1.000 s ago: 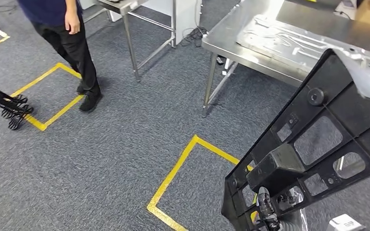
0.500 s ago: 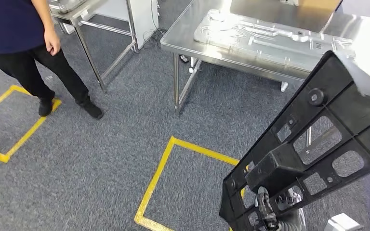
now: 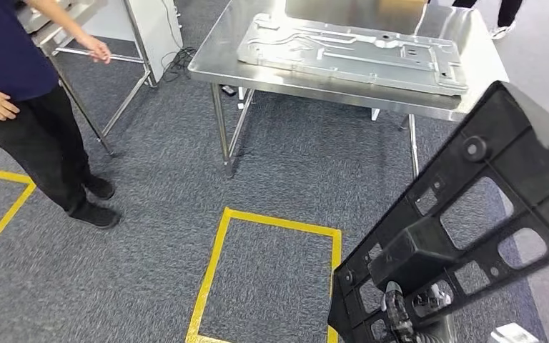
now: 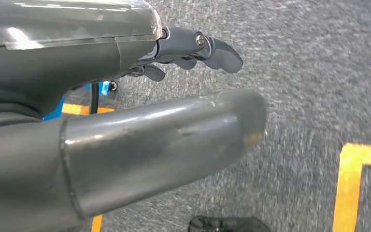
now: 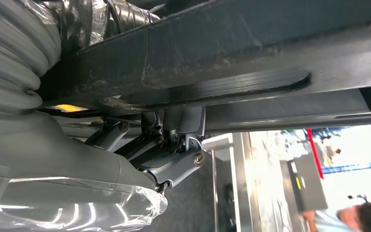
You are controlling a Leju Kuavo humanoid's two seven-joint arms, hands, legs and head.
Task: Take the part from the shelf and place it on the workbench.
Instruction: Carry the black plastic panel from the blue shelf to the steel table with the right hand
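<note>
Down at the lower right, the right robot hand (image 3: 398,319) grips the black part (image 3: 472,214) by its bottom edge, holding it tilted up over the carpet. Ahead of it sits the steel table (image 3: 218,61) with a metal panel (image 3: 350,51). Off to the left stands a person (image 3: 21,107). The left robot hand (image 4: 193,46) hangs over the floor with fingers loosely apart, holding nothing.
</note>
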